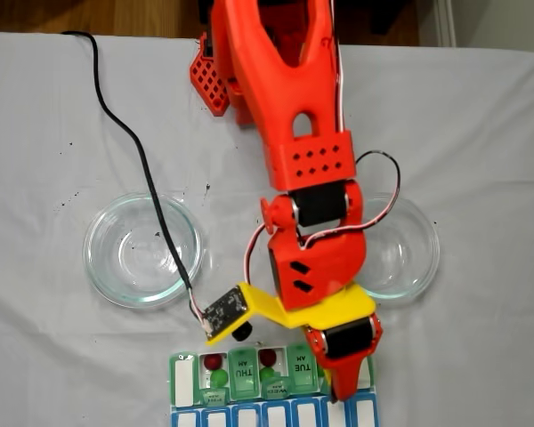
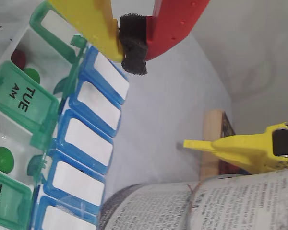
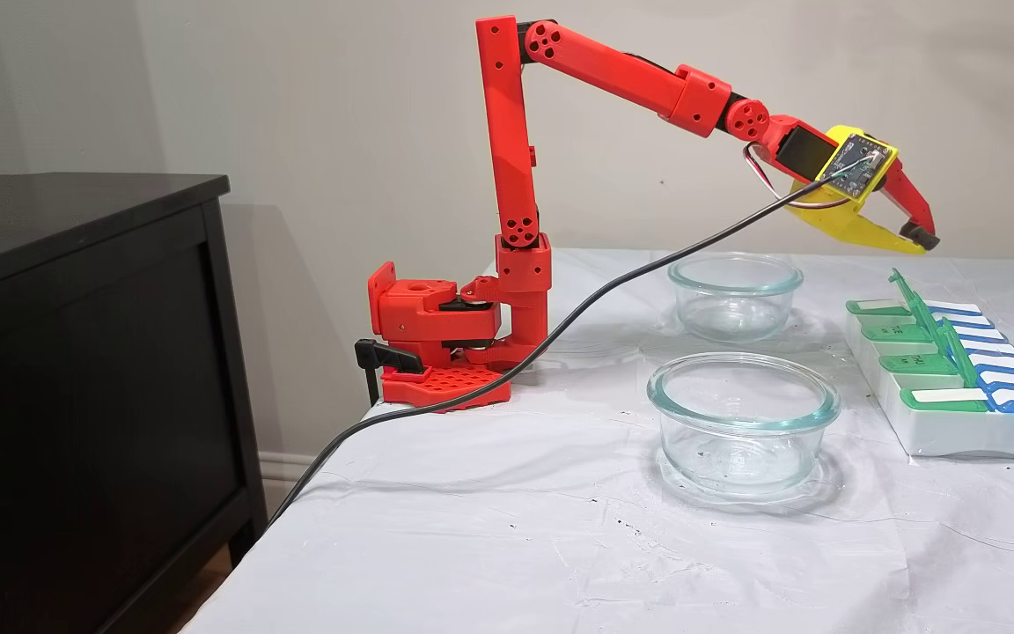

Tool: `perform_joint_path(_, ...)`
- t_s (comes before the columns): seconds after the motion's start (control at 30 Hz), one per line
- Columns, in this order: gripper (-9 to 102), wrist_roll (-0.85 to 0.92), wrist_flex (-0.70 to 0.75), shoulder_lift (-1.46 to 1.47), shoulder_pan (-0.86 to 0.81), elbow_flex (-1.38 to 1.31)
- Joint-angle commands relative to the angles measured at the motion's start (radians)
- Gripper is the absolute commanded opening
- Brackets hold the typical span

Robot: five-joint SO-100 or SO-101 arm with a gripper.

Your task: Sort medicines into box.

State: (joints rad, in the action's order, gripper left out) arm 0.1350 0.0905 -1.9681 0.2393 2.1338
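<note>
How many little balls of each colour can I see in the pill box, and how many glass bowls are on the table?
Red balls: 3
Green balls: 3
Glass bowls: 2
Total: 8

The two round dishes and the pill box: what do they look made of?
The dishes look like clear glass: see-through walls, thick greenish rims. The pill box looks like moulded plastic: opaque white base, translucent green and blue lids, glossy.
</note>
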Motion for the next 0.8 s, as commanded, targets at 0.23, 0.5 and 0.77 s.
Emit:
perform_joint_path(0.23, 0, 0.021, 0.117, -0.009, 0.017, -0.155)
perform_joint_path(0.5, 0, 0.067, 0.259, -0.049, 0.035, -0.156)
perform_joint_path(0.77, 0, 0.135, 0.356, -0.061, 0.057, -0.138)
